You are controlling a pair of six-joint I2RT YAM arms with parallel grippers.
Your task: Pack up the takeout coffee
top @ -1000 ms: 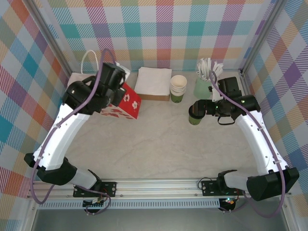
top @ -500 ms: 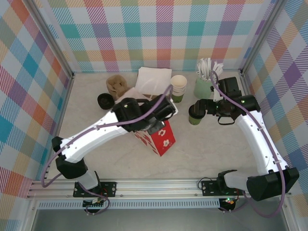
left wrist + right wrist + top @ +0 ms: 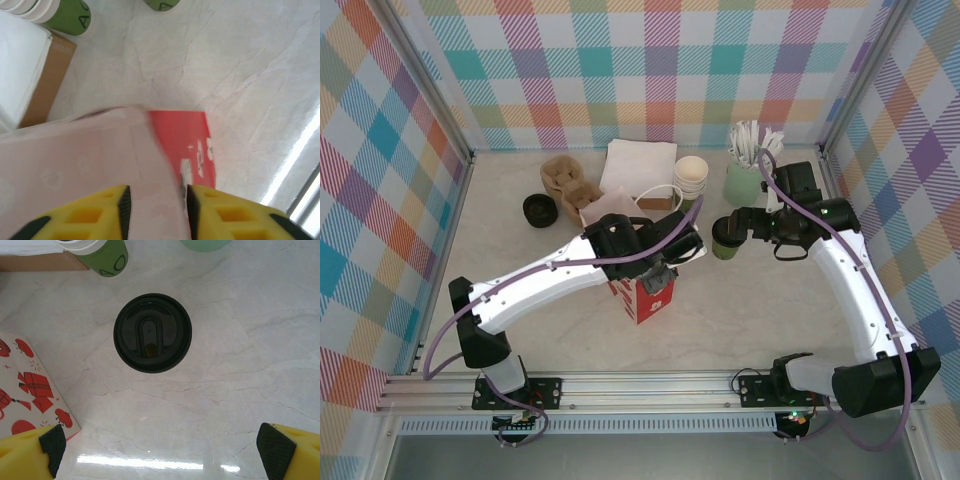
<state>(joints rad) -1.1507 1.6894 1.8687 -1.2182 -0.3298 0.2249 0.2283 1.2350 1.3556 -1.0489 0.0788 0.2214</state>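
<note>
Coffee (image 3: 724, 243): dark green cup capped in black, so the contents are hidden. It stands upright on the table (image 3: 770, 320), to the right of the bag (image 3: 642, 296) and a little beyond it, apart from it. It is not in the bag. From the right wrist its top is a black disc with a slot-shaped recess in the middle.

Right tool (image 3: 733, 224): at the coffee, on the side away from the bag. The fingers (image 3: 30, 450) are spread wide with nothing gripped, and the cup sits clear of both pads.

Left tool (image 3: 157, 205): at the bag's upper edge, with the yellow fingers opening to release the pale wall.

Bag: red with white print, upright on the table. The arm covers its mouth from above and the left wrist view is blurred, so I cannot tell what is inside.

Other containers, placed from the bag:
- Cup stack (image 3: 690, 182): beyond it, green outside, top cup showing a bare cream inside.
- Holder (image 3: 742, 182): beyond and right, pale green, carrying a bunch of white sticks (image 3: 752, 140).
- Napkins (image 3: 640, 165): beyond it, a white pile on a brown base.
- Carrier (image 3: 568, 180): beyond and left, brown.
- Loose lid (image 3: 538, 210): left, black, flat on the table.
</note>
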